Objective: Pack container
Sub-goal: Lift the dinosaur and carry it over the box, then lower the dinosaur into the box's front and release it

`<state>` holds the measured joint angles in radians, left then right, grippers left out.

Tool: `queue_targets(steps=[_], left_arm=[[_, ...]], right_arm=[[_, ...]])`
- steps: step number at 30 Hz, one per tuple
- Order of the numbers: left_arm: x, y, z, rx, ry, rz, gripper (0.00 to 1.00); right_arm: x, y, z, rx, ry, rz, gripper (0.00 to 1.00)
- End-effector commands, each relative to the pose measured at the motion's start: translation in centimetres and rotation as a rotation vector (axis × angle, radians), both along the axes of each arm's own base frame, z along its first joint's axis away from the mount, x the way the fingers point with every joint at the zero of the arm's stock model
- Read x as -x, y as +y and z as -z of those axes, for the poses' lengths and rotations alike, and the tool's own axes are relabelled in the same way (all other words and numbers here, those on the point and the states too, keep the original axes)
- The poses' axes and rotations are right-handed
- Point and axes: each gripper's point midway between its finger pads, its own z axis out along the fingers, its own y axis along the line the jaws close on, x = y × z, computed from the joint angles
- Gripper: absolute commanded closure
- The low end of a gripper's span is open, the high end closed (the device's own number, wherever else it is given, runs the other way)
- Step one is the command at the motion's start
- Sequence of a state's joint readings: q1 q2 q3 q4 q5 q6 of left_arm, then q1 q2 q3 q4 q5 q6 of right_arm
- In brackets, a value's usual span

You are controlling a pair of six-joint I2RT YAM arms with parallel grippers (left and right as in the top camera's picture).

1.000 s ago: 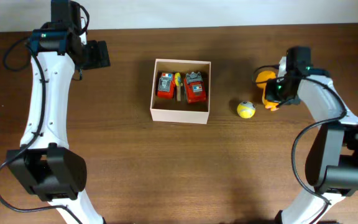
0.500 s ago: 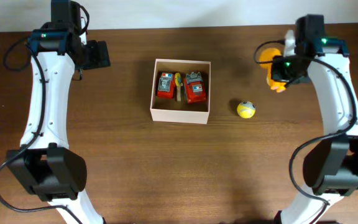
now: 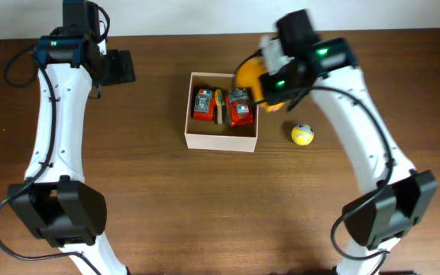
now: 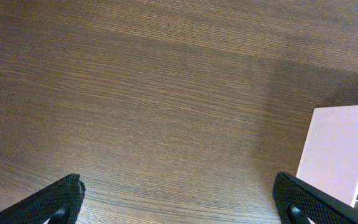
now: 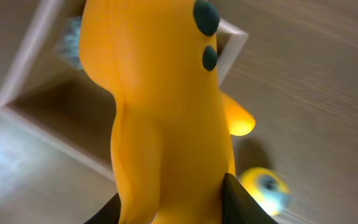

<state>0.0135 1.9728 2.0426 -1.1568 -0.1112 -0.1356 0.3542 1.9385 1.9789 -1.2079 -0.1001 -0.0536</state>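
The container point(image 3: 221, 140) is a square white-walled box with a tan inside, at the table's middle; it holds two red toys point(image 3: 239, 108) and a small yellow piece. My right gripper point(image 3: 270, 82) is shut on an orange-yellow duck toy point(image 3: 249, 75) and holds it above the container's far right corner. In the right wrist view the duck toy point(image 5: 160, 112) fills the frame, with the container point(image 5: 36, 109) below it. A small yellow ball point(image 3: 302, 134) lies on the table right of the container. My left gripper point(image 4: 179, 202) is open and empty over bare table, left of the container point(image 4: 337, 149).
The brown wooden table point(image 3: 166, 206) spreads all round the container. A white wall edge point(image 3: 205, 15) runs along the back. The yellow ball point(image 5: 265, 186) shows blurred in the right wrist view.
My right gripper has lifted the duck toy and carried it left, from the table's right side to above the container's right edge. The left arm has not moved.
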Motion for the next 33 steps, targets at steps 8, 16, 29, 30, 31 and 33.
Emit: queue_targets(steps=[8,16,29,30,31,33], left_arm=[[0.1,0.1,-1.9,0.006,-0.046,-0.009,0.01],[0.1,0.1,-1.9,0.006,-0.046,-0.009,0.01],[0.1,0.1,-1.9,0.006,-0.046,-0.009,0.01],[0.1,0.1,-1.9,0.006,-0.046,-0.009,0.01],[0.1,0.1,-1.9,0.006,-0.046,-0.009,0.01],[0.1,0.1,-1.9,0.006,-0.046,-0.009,0.01]], right_arm=[[2.9,5.8,-2.1,0.004,-0.076,-0.269,0.66],[2.8,6.6,-0.1,0.011,-0.050,-0.403,0.70],[2.7,9.2,6.2,-0.032,0.057,-0.609,0.71],[2.7,9.2,6.6,-0.029,0.062,-0.616,0.71],[2.6,9.2,7.1,-0.023,0.067,-0.630,0.71],[2.5,9.3,7.9,-0.017,0.070,-0.653,0.71]])
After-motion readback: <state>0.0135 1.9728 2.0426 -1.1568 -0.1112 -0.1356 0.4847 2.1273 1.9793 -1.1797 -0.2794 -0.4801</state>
